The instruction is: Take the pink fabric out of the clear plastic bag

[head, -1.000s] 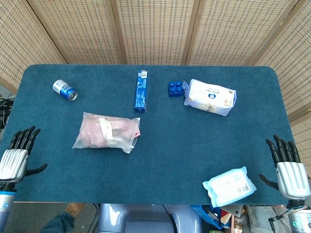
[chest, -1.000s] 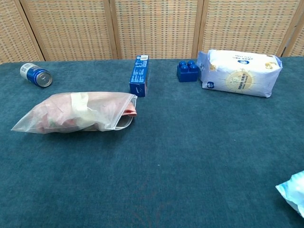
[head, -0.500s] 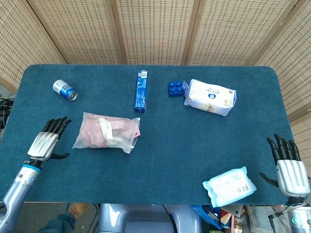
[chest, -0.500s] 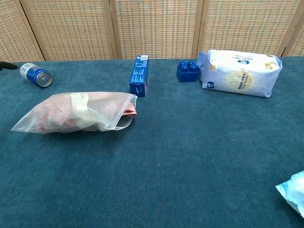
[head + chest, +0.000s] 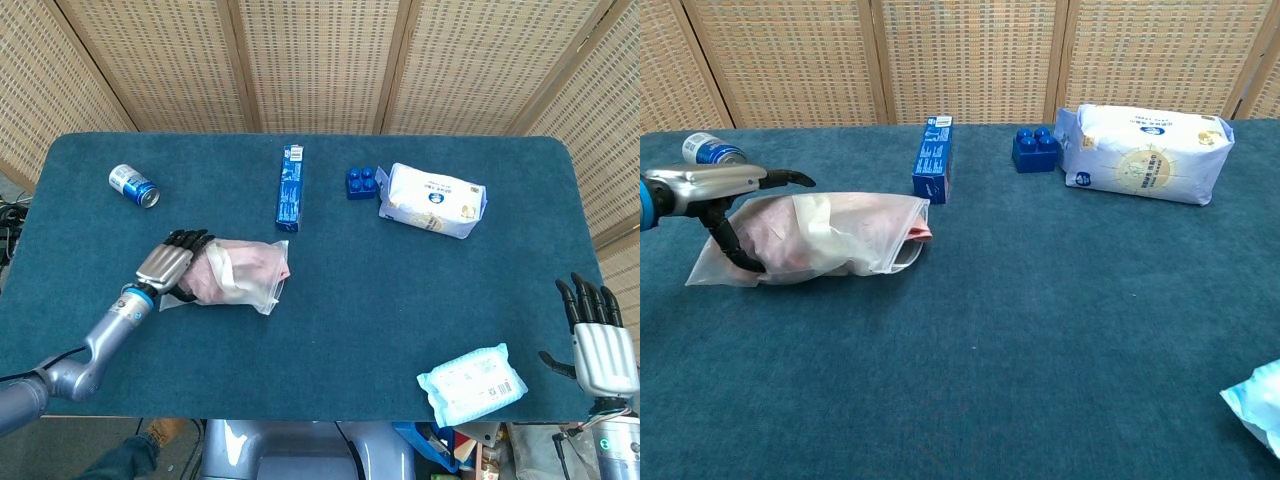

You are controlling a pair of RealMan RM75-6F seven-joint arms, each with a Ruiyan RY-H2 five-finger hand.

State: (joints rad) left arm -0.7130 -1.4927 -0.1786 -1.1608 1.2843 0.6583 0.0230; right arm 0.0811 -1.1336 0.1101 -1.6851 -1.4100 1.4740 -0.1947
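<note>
The clear plastic bag (image 5: 245, 272) lies left of the table's centre, with the pink fabric (image 5: 262, 262) and a pale strip inside it. In the chest view the bag (image 5: 845, 238) has its mouth to the right, where a bit of pink fabric (image 5: 921, 233) pokes out. My left hand (image 5: 170, 265) is at the bag's left, closed end. Its fingers reach flat over the top of the bag and its thumb hooks down at the near side, as the chest view shows (image 5: 712, 186). My right hand (image 5: 600, 340) hovers off the table's near right corner, fingers spread, holding nothing.
A blue can (image 5: 133, 185) lies at the far left. A blue carton (image 5: 290, 187), a blue toy brick (image 5: 361, 182) and a white package (image 5: 432, 199) sit along the far side. A light-blue wipes pack (image 5: 472, 383) lies at the near right edge.
My left hand swept in from the table's near left edge to the bag's closed end and nudged that end a little to the right. The right hand dropped slightly.
</note>
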